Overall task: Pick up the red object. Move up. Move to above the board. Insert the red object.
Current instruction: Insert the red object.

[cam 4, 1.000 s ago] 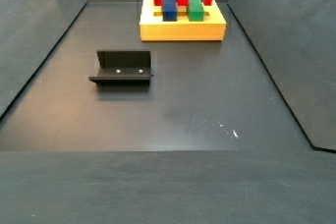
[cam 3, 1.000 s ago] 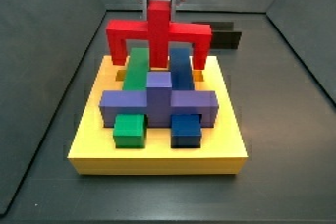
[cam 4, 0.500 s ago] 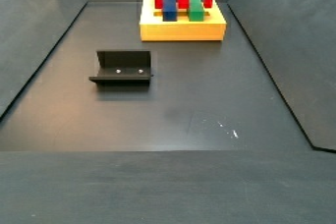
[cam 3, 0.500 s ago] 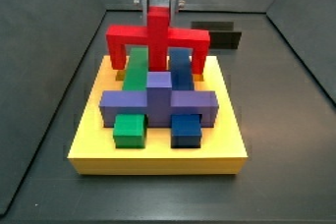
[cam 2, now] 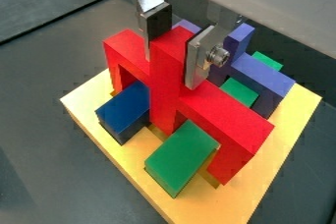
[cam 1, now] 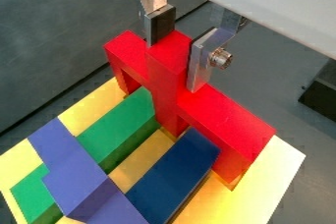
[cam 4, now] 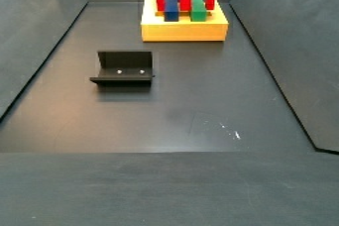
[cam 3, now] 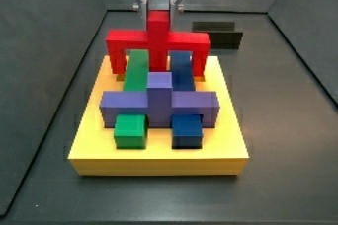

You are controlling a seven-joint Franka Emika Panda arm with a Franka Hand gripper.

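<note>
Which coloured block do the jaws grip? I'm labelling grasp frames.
The red object: the gripper has its jaws on the upright stem; the green block, blue block and purple block lie untouched on the board.

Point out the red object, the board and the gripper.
red object (cam 3: 158,39): side view, its crossbar.
board (cam 3: 158,158): side view, bare yellow front edge.
gripper (cam 1: 184,41): wrist view, midway between fingertips, at the red object's stem.

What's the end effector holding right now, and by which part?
The end effector holds the red arch piece by its central upright stem, one finger on each side of the stem's top, over the far end of the yellow board.
</note>
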